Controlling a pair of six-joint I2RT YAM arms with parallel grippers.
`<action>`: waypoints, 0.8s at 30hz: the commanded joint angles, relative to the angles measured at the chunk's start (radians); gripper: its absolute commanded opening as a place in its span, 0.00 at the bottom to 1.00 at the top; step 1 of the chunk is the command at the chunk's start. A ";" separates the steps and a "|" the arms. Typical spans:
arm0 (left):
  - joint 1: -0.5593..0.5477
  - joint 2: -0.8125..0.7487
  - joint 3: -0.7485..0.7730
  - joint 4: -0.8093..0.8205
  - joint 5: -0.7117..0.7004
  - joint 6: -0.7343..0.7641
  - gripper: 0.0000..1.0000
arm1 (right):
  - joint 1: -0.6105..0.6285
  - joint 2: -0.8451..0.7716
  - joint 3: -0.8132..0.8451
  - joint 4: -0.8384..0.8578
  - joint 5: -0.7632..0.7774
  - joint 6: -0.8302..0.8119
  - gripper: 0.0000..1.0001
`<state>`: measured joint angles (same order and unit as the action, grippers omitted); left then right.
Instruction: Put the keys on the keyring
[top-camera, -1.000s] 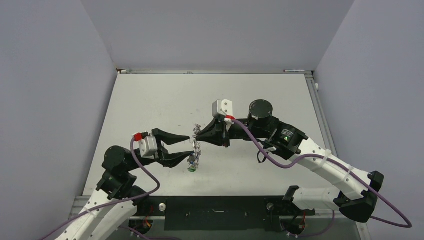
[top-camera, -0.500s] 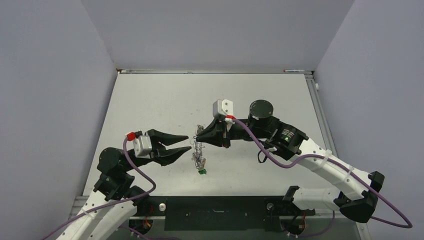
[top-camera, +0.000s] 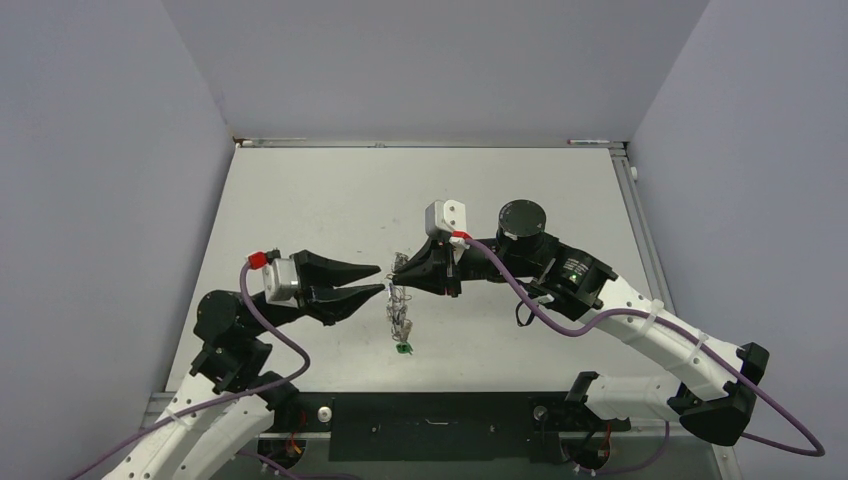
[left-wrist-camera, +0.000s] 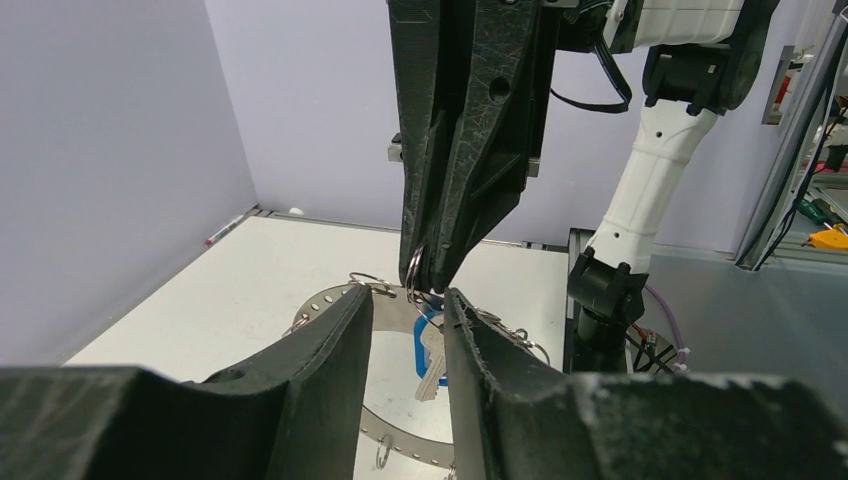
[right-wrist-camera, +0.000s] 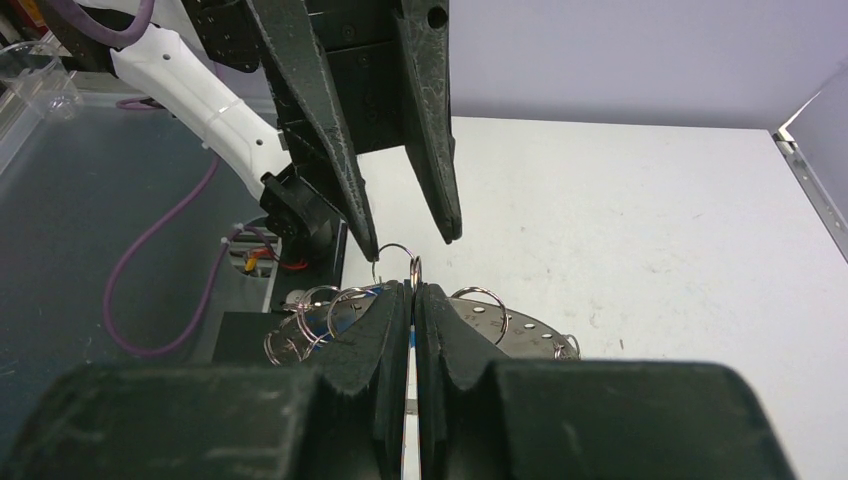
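Left gripper (top-camera: 381, 279) has risen a little, jaws apart; right gripper (top-camera: 394, 270) clamps, seemingly, the keyring (top-camera: 399, 308) with dangling keys (top-camera: 404, 346)

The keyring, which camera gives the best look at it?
The left wrist view: the keyring shows its flat grey face, rim holes and a blue key in front of it. The right wrist view catches only its upper arc; the top view shows a thin, edge-on sliver.
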<state>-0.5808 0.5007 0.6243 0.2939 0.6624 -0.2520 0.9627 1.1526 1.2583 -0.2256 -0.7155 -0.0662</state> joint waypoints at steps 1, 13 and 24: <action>0.001 0.027 0.015 0.103 0.009 -0.055 0.27 | 0.000 -0.036 0.009 0.072 -0.036 -0.009 0.05; 0.001 0.089 0.005 0.135 0.036 -0.065 0.22 | 0.000 -0.037 0.013 0.069 -0.039 -0.011 0.05; 0.002 0.092 -0.030 0.160 0.065 -0.086 0.20 | 0.001 -0.034 0.015 0.076 -0.047 -0.010 0.05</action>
<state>-0.5808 0.5938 0.6079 0.3992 0.7013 -0.3202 0.9627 1.1526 1.2583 -0.2340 -0.7254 -0.0666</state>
